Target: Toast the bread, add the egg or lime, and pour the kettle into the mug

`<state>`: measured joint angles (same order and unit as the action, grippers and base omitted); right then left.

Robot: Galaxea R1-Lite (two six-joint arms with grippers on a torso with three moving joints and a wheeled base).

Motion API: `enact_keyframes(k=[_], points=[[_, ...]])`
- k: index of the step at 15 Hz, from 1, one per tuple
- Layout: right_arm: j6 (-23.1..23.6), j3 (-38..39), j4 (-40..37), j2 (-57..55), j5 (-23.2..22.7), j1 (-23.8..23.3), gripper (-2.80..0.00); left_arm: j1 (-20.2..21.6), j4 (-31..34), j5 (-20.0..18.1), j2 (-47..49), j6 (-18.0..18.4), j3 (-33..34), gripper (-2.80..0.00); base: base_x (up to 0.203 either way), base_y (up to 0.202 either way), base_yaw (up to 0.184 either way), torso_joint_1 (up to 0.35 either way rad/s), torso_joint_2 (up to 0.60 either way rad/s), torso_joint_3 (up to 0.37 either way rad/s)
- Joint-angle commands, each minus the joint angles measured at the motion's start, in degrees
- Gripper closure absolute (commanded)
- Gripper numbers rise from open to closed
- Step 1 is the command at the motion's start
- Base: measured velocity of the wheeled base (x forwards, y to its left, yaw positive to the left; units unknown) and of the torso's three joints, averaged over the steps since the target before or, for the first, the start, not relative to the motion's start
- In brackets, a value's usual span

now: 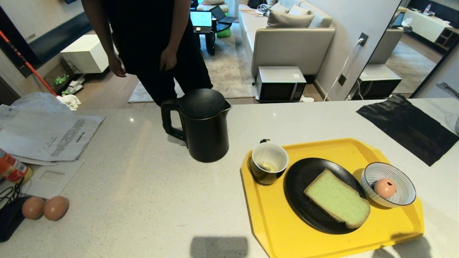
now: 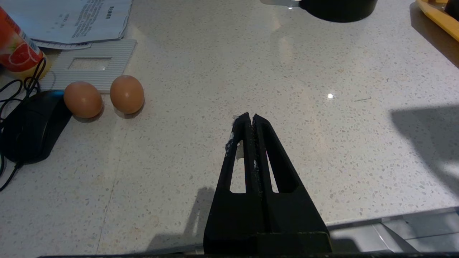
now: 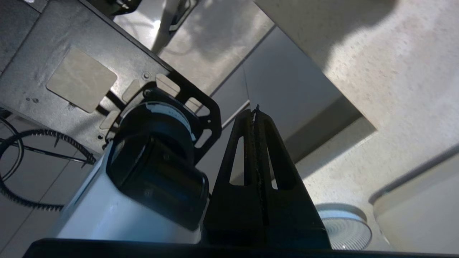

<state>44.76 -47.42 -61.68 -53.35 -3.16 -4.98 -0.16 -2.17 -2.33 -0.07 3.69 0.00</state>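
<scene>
The pale green bread [image 1: 337,198] lies flat on a black plate [image 1: 300,179] on a yellow tray [image 1: 333,150]. The pinkish egg [image 1: 385,187] rests in a blue-and-white striped bowl [image 1: 404,183] at the tray's right end. The black mug [image 1: 269,163] stands on the tray's left end, white inside. The tall black kettle [image 1: 204,123] stands on the counter left of the tray, handle to the left; its base [image 2: 339,9] shows in the left wrist view. My left gripper [image 2: 250,117] is shut and empty, low over the counter's front edge. My right gripper [image 3: 255,111] is shut and empty, above the counter's front edge beside my own base. No lime or toaster is in view.
Two brown eggs [image 1: 45,208] [image 2: 104,96] lie at the counter's left front, beside a black mouse [image 2: 30,125], papers [image 1: 46,132] and a can [image 2: 16,46]. A black mat [image 1: 408,125] lies at the far right. A person [image 1: 150,46] stands behind the counter.
</scene>
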Motion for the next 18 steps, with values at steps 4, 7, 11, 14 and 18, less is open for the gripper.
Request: enact_keyframes(k=[4,7,11,14,18], points=[[0.17,5.97,10.27,-10.91,-7.60,1.66,0.00,0.06,-0.03,-0.04,-0.01,0.00,0.97,0.00,0.000,0.000,0.000,0.000,0.00,0.000],[0.06,8.73,11.09,-13.67,-8.35,2.59,0.00,-0.02,-0.03,0.00,-0.01,0.00,0.97,0.00,0.000,0.000,0.000,0.000,0.00,0.000],[-0.03,10.49,13.25,-16.66,-12.44,3.06,0.00,-0.02,-0.03,-0.05,-0.01,0.00,0.97,0.00,0.000,0.000,0.000,0.000,0.00,0.000],[-0.05,14.69,23.54,-17.39,-17.67,3.04,0.00,0.03,-0.03,0.00,-0.01,0.00,0.97,0.00,0.000,0.000,0.000,0.000,0.00,0.000],[-0.29,19.43,32.39,-18.08,-21.99,2.75,0.00,-0.02,-0.03,-0.01,-0.01,0.00,0.97,0.00,0.000,0.000,0.000,0.000,0.00,0.000]])
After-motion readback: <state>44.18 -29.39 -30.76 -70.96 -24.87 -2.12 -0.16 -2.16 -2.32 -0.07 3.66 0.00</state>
